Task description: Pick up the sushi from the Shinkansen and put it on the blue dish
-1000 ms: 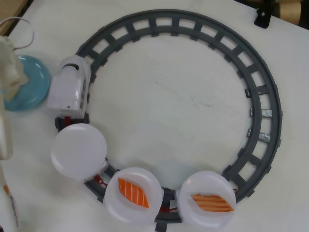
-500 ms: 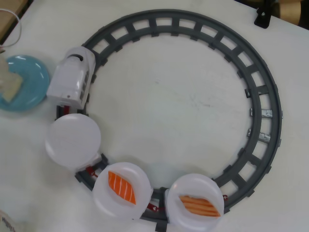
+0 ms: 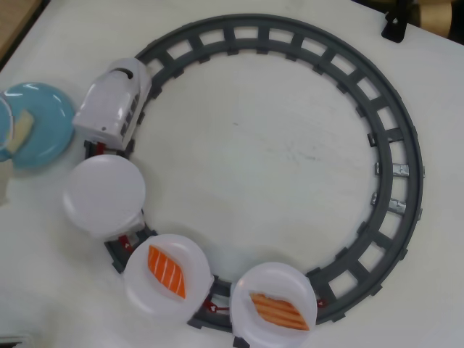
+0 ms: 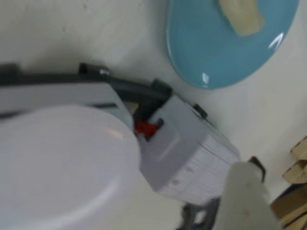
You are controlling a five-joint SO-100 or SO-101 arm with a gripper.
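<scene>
Pale sushi lies on the blue dish; the train's first plate is bare.

In the overhead view the blue dish sits at the left edge of the table, just beside the Shinkansen, and the sushi rests on its left part; the wrist view shows the same piece lying on the glossy dish, near its upper edge. Behind the engine, the first white plate carries nothing, the second plate holds an orange-and-white salmon piece, and the third plate holds another striped piece. All three ride the grey track. Only a blurred pale finger enters the wrist view at the lower right, so I cannot tell how wide the gripper stands.
</scene>
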